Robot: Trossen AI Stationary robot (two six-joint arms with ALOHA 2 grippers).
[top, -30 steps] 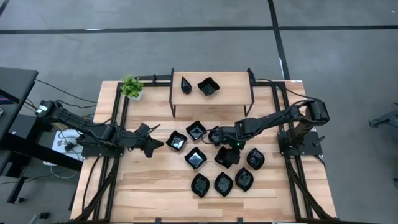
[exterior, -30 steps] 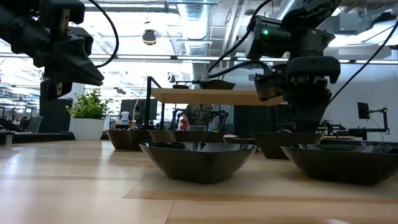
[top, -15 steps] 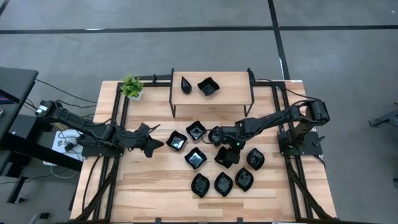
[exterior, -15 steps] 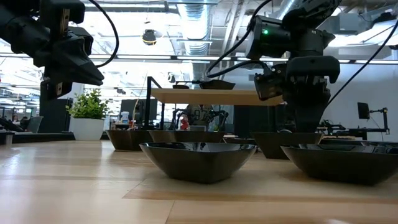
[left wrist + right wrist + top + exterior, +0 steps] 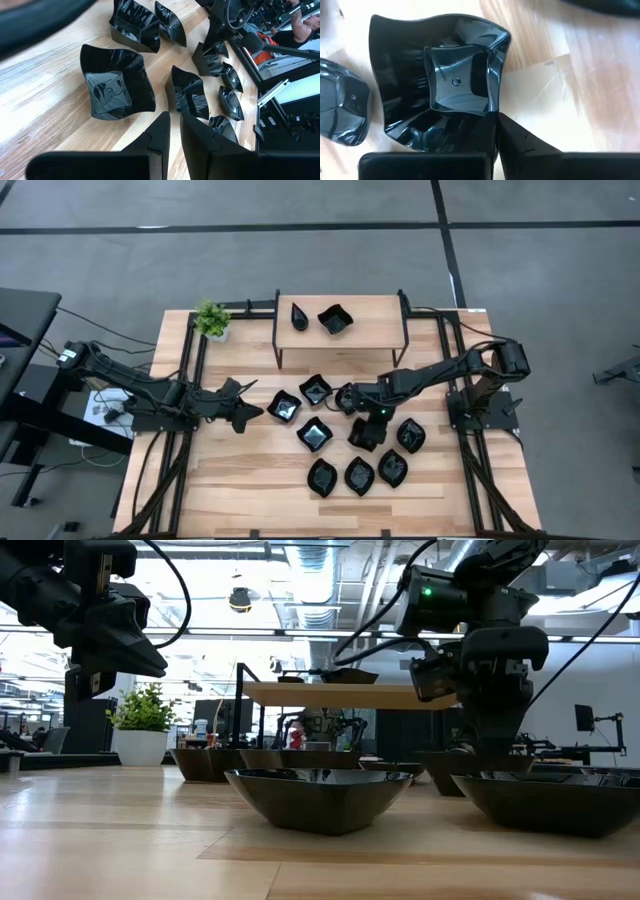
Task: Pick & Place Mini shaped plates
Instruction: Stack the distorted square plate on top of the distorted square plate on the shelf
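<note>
Wavy-edged square plate (image 5: 445,85) mid-surface, its rim pinched by the right pincer (image 5: 366,430), leaf-like plates (image 5: 358,474) just beside, two more dishes (image 5: 335,319) on the raised shelf (image 5: 370,330), left pincer (image 5: 240,408) nearly together, wooden surface (image 5: 250,480), small plant (image 5: 211,319).

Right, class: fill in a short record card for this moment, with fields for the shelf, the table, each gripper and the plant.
shelf: holds a teardrop plate and a wavy square plate
table: a cluster of black plates
right gripper: shut on the rim of a wavy-edged square plate
left gripper: waits left of the cluster, fingers close together, empty
plant: far-left corner
</note>
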